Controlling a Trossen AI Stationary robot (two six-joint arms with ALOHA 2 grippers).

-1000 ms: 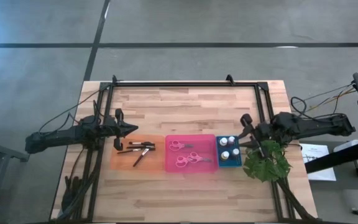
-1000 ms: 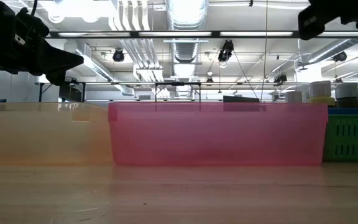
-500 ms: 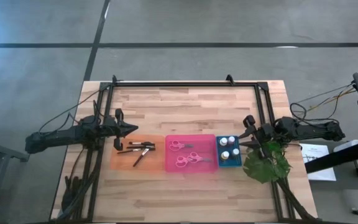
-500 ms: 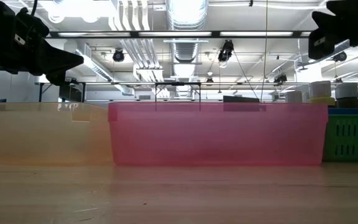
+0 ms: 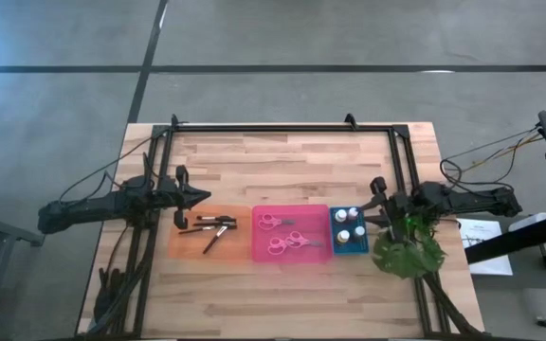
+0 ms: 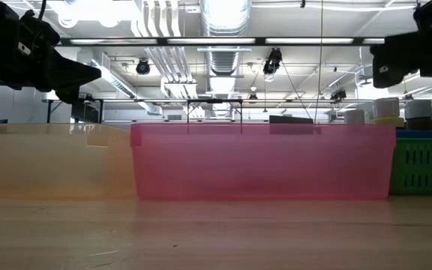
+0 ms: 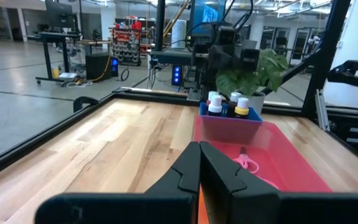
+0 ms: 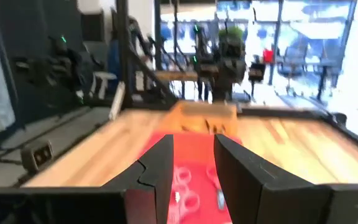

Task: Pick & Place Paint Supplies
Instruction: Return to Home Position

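Sorting looks done: small capped paint bottles [image 5: 343, 235] stand in the blue bin [image 5: 349, 249] at right, pink-handled scissors [image 5: 275, 222] lie in the pink tray [image 5: 257, 250], and thin dark brushes [image 5: 216, 221] in the orange tray [image 5: 182, 248]. Only homing seems left. The empty right tool [image 5: 373, 202], narrowly parted, hovers beside the bin against the green leafy plant [image 5: 408, 251], which crowds its way out. The left tool [image 5: 201, 196], pinched shut, waits by the orange tray.

- We saw a flat orange plastic tray [image 5: 183, 248] holding thin brushes with dark handles [image 5: 214, 227].
- The translucent pink plastic tray [image 5: 313, 220] matched the pink handles of the two pairs of scissors [image 5: 273, 221].
- The small blue plastic bin [image 5: 349, 249] held finger-sized paint bottles [image 5: 342, 235] with white caps; one showed yellow beneath its cap.
- We noted a green leafy plant [image 5: 406, 251].
- The pale wooden tabletop [image 5: 282, 166] was striped in planks, bordered by black metal rails [image 5: 282, 129].
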